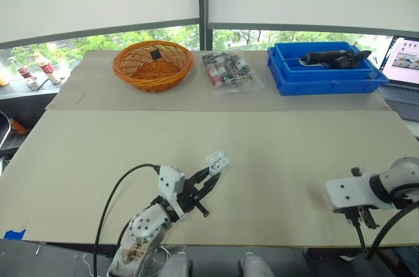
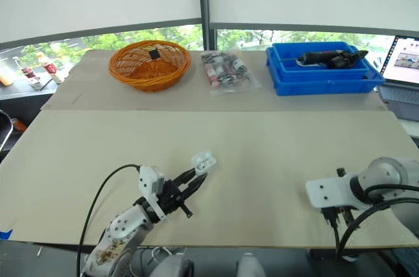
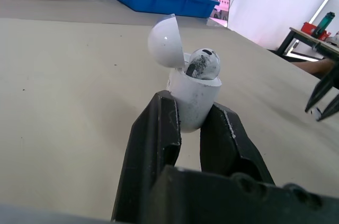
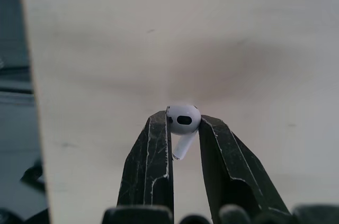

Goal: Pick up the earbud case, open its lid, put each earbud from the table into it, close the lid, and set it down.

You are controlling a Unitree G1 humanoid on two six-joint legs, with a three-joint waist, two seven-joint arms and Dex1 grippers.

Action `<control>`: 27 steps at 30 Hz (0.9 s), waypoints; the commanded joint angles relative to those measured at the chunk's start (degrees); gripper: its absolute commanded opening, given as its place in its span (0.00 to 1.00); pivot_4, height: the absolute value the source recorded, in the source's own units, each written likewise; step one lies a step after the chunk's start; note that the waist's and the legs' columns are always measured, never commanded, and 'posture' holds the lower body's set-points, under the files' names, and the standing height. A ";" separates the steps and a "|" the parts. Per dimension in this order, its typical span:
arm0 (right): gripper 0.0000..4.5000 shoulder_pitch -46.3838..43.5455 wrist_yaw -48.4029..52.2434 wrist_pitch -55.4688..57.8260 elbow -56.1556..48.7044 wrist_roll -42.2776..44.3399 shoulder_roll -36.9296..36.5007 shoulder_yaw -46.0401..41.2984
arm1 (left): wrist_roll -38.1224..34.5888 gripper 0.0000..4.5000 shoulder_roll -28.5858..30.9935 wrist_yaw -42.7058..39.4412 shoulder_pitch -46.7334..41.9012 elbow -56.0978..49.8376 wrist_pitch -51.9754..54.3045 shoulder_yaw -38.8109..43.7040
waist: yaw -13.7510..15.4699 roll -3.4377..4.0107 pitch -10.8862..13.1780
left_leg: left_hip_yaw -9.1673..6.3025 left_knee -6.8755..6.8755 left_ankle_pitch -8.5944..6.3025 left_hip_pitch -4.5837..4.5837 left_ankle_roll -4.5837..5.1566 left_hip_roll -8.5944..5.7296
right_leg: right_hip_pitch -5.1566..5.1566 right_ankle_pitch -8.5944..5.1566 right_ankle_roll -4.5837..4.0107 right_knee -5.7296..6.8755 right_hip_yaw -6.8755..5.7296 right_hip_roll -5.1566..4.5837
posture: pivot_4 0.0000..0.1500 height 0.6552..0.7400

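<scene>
Head views: your left gripper sits over the near part of the counter, left of centre. It is clamped on the case, which sticks out past the fingertips with its lid tipped open. Your right gripper hangs at the near right edge, fingers pointing down, well apart from the case. You cannot read what it holds from here. Along the far side, left to right, are an orange basket, a clear bag of small items, and a blue tray with a dark tool in it. A laptop stands at the far right.

Left wrist view: both black fingers press the case's lower body, one on each side. The lid stands hinged back. The first earbud sits in the case mouth, its rounded head showing above the rim.

Right wrist view: the fingers are closed on the second earbud. They pinch its white head at the tips, and the stem angles down into the gap. Plain counter lies behind it.
</scene>
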 commanded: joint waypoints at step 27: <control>0.08 -12.49 -35.97 17.52 -15.88 20.99 47.79 -0.94 | -5.60 0.11 -2.85 -5.37 -14.97 6.09 -0.63 2.19 | 0.07 0.00 0.00 | -0.16 0.21 0.01 -0.25 -0.01 -0.06 | -0.26 0.00 0.00 0.21 -0.08 0.01 | 1.00 1.00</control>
